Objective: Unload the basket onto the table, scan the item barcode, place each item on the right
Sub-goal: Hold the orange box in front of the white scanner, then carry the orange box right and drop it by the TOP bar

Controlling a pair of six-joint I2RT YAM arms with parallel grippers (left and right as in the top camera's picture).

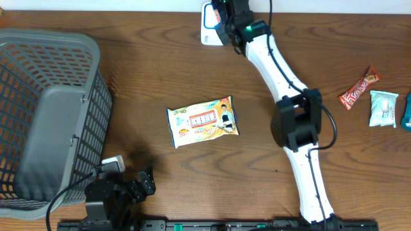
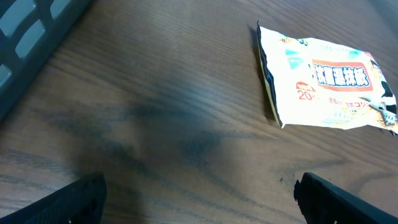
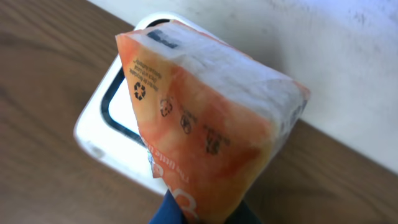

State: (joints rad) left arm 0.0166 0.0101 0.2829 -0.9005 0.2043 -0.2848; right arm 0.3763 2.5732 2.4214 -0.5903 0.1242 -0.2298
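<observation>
An orange and white snack packet point(image 3: 205, 118) is pinched at its lower end by my right gripper point(image 3: 208, 214), which is shut on it. The packet hangs tilted just above a white barcode scanner point(image 3: 106, 130) with a pale window in a dark blue frame. From overhead, the right gripper point(image 1: 226, 22) sits at the far edge of the table over the scanner point(image 1: 207, 29), and the arm hides most of the packet. My left gripper point(image 1: 138, 183) rests near the front left edge. Its fingers point(image 2: 81, 199) stand wide apart with only bare wood between them, so the left gripper point(image 2: 199, 199) is open.
A yellow packet point(image 1: 203, 120) lies flat mid-table, also in the left wrist view point(image 2: 329, 81). A grey mesh basket point(image 1: 45, 115) fills the left side. At the right edge lie a red-brown bar point(image 1: 359, 88), a white-teal packet point(image 1: 383, 108) and a teal item point(image 1: 407, 119).
</observation>
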